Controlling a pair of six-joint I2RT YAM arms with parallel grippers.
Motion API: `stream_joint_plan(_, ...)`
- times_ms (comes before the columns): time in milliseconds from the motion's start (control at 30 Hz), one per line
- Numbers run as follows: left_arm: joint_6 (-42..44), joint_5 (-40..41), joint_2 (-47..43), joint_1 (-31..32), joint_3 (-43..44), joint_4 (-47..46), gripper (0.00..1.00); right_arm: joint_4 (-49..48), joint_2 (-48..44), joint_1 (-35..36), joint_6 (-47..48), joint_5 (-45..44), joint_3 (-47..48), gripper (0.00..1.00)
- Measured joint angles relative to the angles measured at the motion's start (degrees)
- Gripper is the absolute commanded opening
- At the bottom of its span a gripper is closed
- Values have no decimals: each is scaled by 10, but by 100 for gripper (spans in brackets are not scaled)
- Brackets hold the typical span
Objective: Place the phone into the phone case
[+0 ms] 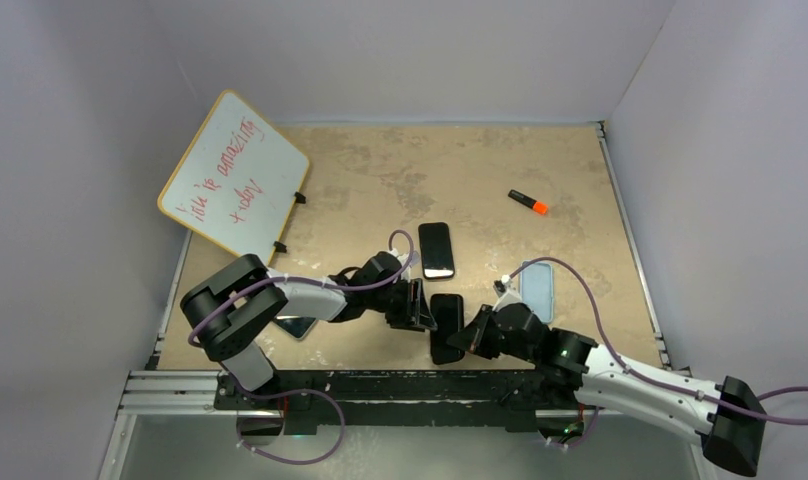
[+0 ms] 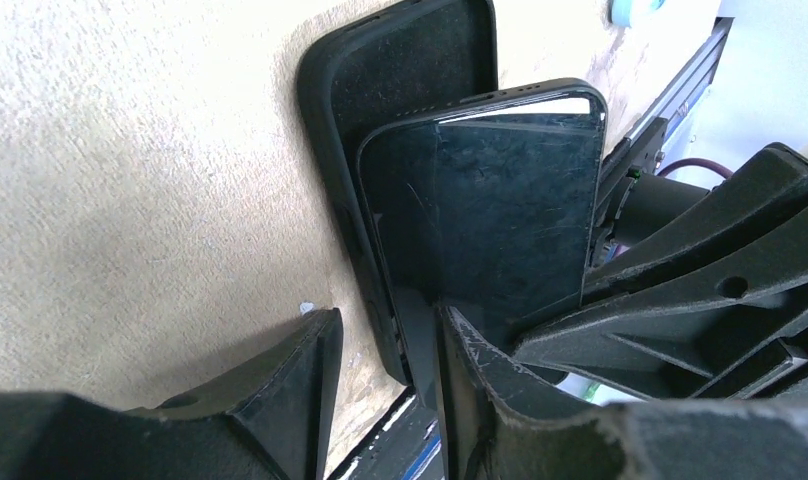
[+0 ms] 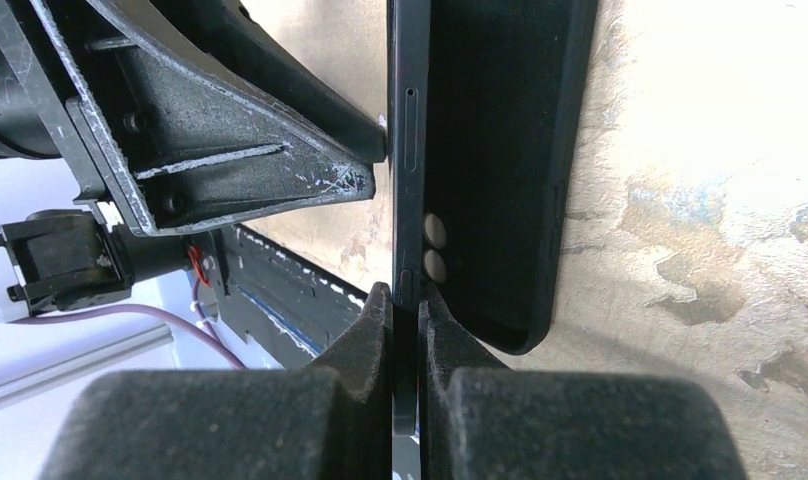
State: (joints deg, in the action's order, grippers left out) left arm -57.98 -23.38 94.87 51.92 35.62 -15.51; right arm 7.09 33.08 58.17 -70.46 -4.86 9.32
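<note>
Mid-insertion, not done. The phone case, black, lies open side up on the worktop at the middle of its near edge, between the two arms. The phone is over it but not seated. It sits tilted, one long side down by the case wall and the other side raised; in the right wrist view it shows edge-on just beside the case interior. Far end of the case is bare, so the phone also looks shifted toward the near end.

Right pincer is closed tight on the phone's near end, clamping its thin edge and holding it up.

Left pincer has its jaws apart, straddling the near part of case and phone. One finger overlaps the phone side, the other is clear of the case wall with worktop showing between. It is not clamped on anything as far as I can see.

Left to do, my judgement: line the phone up with the case lengthwise, lay it flat, press the corners in, let go.

Not involved: second phone toward the middle of the worktop, pale blue case near the right edge, orange marker further back on the right, whiteboard at the far left corner.
</note>
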Motion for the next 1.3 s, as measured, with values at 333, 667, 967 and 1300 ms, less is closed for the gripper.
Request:
stream_joint_plan(333, 3, 7, 0, 7, 17, 21, 47, 7, -11, 0, 29, -8, 0, 0)
stream_joint_plan(667, 5, 8, 7, 7, 23, 24, 47, -10, -10, 1, 32, -24, -5, 0)
stream_joint_plan(967, 5, 8, 11, 15, 23, 16, 44, -23, -8, -1, 31, -49, -23, 0)
stream_joint_plan(1300, 0, 8, 15, 26, 23, 7, 44, -69, -2, -1, 29, -37, -41, 0)
